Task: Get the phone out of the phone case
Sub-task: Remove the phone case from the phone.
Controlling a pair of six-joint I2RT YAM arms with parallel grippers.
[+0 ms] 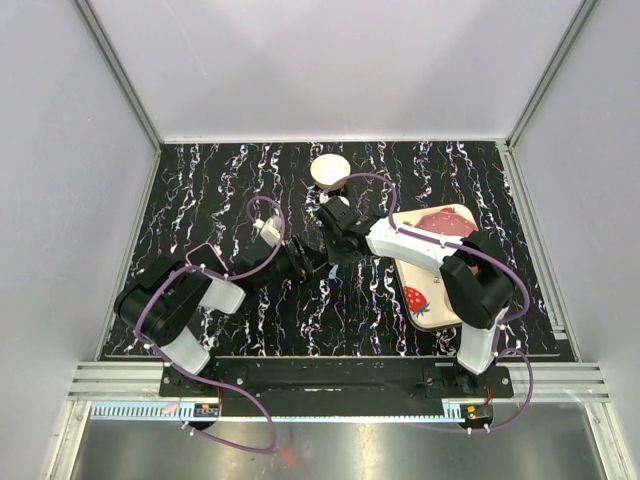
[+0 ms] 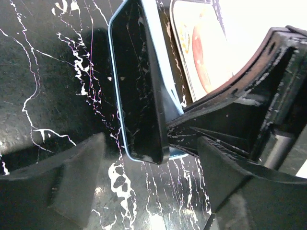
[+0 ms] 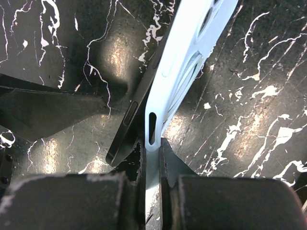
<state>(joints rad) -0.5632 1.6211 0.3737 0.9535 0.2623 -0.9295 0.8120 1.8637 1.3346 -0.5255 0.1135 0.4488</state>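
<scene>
Standing on edge left of the tray (image 1: 432, 318), the phone (image 3: 142, 88) is half out of its case (image 3: 192, 62) — 1 end free. The right gripper (image 3: 152, 153) pinches the case; the left gripper (image 2: 153, 182) has fingers spread around the phone, not touching. Freed unsupported, it could topple.

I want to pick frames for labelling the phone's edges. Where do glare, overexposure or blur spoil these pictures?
Left wrist: the top right corner is blown out to white; the phone is sharp. Right wrist: soft glare patches on the table, the right gripper blurred near the lens, the phone case sharp. Top external: even light, no strong glare.
</scene>
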